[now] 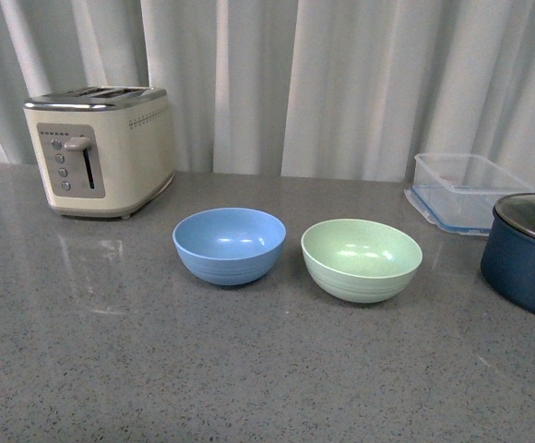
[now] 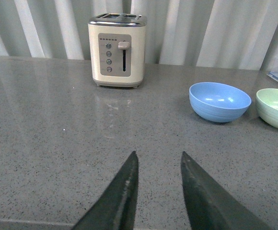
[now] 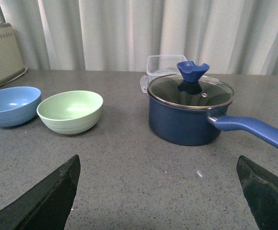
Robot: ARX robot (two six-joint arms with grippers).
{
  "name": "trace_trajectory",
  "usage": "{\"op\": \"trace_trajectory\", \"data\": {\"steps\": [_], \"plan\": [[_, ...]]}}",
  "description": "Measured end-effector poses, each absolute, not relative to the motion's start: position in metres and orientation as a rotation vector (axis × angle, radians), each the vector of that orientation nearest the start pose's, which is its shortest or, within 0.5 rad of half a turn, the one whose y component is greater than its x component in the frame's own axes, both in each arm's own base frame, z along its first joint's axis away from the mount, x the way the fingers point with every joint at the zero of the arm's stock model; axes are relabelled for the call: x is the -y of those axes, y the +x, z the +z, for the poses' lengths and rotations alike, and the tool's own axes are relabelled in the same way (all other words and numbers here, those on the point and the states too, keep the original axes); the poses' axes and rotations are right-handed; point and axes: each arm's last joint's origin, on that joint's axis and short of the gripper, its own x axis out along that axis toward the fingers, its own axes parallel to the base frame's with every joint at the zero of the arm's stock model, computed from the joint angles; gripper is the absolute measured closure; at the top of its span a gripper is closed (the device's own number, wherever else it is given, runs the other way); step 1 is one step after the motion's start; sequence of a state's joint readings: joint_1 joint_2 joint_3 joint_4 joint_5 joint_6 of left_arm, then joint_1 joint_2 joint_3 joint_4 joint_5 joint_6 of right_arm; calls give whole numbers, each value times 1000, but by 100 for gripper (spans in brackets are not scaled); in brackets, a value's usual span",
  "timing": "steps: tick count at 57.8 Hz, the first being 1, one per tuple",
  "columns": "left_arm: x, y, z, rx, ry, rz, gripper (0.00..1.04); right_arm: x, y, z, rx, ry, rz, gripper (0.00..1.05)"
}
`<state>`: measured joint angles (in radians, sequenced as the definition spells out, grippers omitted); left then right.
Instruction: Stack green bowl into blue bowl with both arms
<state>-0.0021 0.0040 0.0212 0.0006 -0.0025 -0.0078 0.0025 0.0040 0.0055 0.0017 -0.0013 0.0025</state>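
My left end effector is open, its fingers a narrow gap apart and empty. My right end effector is spread wide, also empty. Both hover over the table. Mid-table, the blue bowl and the green bowl stand upright side by side, not touching, with the green nearer the right edge. A toaster stands back left; a lidded navy pot and a clear container are at the right edge.

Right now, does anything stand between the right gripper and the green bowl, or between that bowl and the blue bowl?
Nothing visible. Bare counter lies between the right gripper and the green bowl, and between it and the blue bowl; the navy pot stands aside.
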Motion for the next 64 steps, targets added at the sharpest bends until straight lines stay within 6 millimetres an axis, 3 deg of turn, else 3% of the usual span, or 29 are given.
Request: {"op": "trace_trajectory", "data": {"steps": [14, 21, 28, 42, 49, 55, 64], "plan": [[0, 97, 170, 18, -8, 0, 31, 0, 98, 165, 3, 2, 4, 10], [0, 97, 170, 18, -7, 0, 5, 0, 98, 165, 3, 2, 4, 10], [0, 97, 170, 18, -6, 0, 7, -3, 101, 166, -111, -2, 115, 10], [0, 97, 170, 18, -6, 0, 7, -20, 130, 215, -114, -2, 200, 10], [0, 97, 170, 18, -6, 0, 7, -36, 163, 239, -168, 5, 228, 10], [0, 97, 170, 18, -5, 0, 7, -56, 207, 259, -304, 49, 258, 10], [0, 97, 170, 18, -5, 0, 7, -70, 251, 271, -467, 144, 241, 10]]}}
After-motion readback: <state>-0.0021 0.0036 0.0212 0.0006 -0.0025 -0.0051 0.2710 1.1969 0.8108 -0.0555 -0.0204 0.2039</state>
